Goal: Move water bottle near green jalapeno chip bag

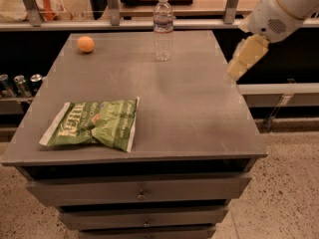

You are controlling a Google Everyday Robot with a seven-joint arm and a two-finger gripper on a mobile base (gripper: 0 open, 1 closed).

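While the bottle (163,28) stands at the table's (199,108) far edge, the arm (284,9) slants in from upper right, gripper (246,59) empty over the right edge; how open, can't tell.

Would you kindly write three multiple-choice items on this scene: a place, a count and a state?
1. Where does the water bottle stand? A) near the table's far edge B) on a chair C) on the floor
2. How many oranges lie on the table? A) none B) one C) three
3. The tool, by the table's right edge, holds: A) the bottle B) the orange C) nothing
Answers: 1 A: it stands at the back. 2 B: one sits far left. 3 C: bottle and orange both rest on the table.
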